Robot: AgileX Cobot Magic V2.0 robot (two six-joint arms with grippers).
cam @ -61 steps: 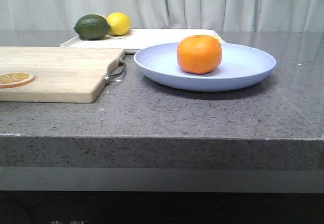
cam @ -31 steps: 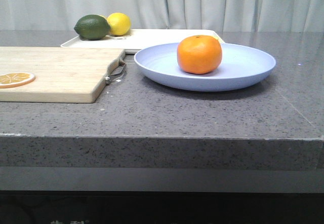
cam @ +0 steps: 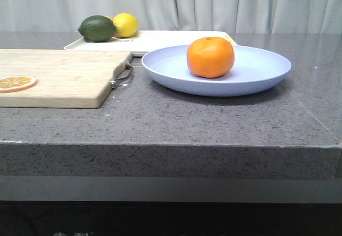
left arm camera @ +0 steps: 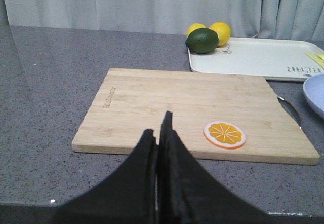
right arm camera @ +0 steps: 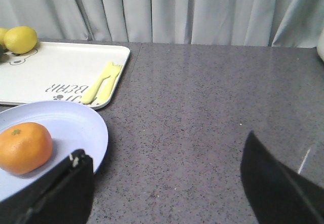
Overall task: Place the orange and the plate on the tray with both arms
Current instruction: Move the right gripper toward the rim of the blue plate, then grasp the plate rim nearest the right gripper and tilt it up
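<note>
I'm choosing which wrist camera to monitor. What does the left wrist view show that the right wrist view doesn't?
Only the left wrist view shows the wooden cutting board, the orange slice, the green lime and the left tool, shut. Only the right wrist view shows the orange and the open right tool. Both show the tray, plate, a yellow utensil and a lemon.

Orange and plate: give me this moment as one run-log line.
orange: on plate | plate: on counter, in front of tray, not on it | left gripper: shut, empty | right gripper: open, beside plate
</note>
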